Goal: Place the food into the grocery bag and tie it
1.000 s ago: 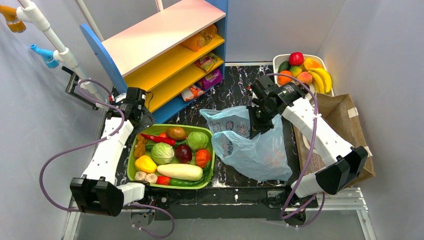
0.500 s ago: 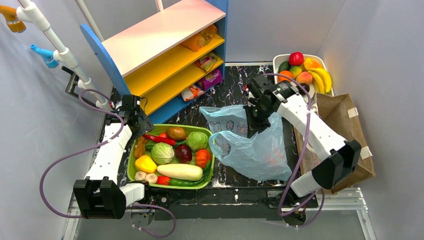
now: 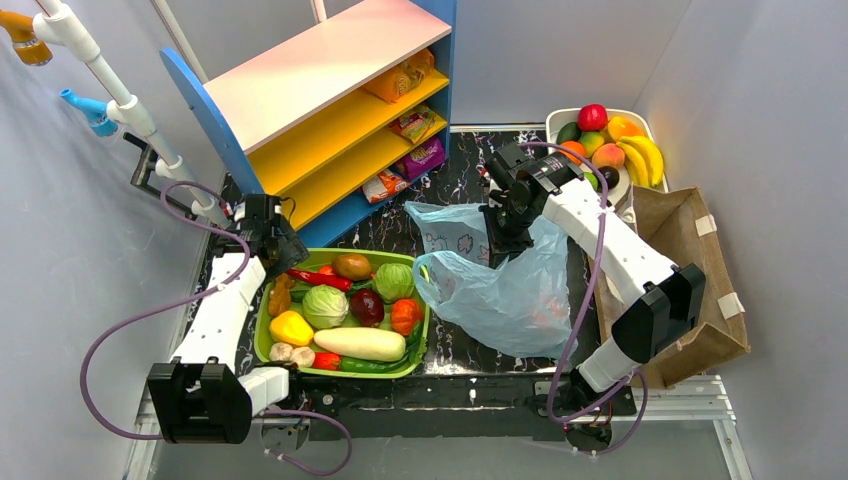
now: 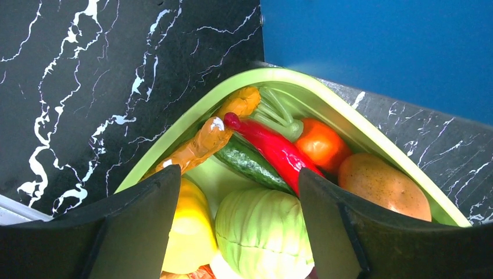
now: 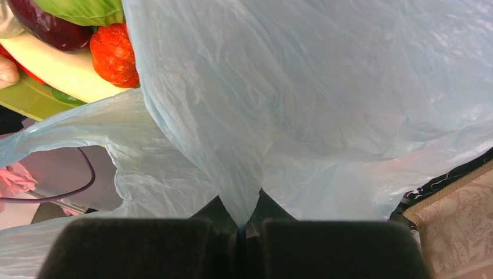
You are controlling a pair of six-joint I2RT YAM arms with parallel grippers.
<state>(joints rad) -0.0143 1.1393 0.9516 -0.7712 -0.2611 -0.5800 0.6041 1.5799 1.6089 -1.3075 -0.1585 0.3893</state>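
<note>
1. Over the far left corner of the green tray, the left gripper hangs with its jaws spread, a green cabbage and a red chilli below the gap. Dropping here could knock a finger on the tray wall or close on the cabbage, which is not wanted.
2. Right of the tray, the grocery bag lies slumped on the black marble tabletop, its mouth towards the tray. The right gripper is pressed together on a thin fold of the film near the bag's far edge.
3. That pinch is small and the plastic slick; a sharp pull could tear it or let it slide free, and the mouth would collapse.
4. An orange shape, probably the fruit, shows faintly through the bag's near side, though the film blurs it. Lifting the far edge too steeply might roll it out.
5. One loop handle lies touching the tray rim and could snag on it.
</note>
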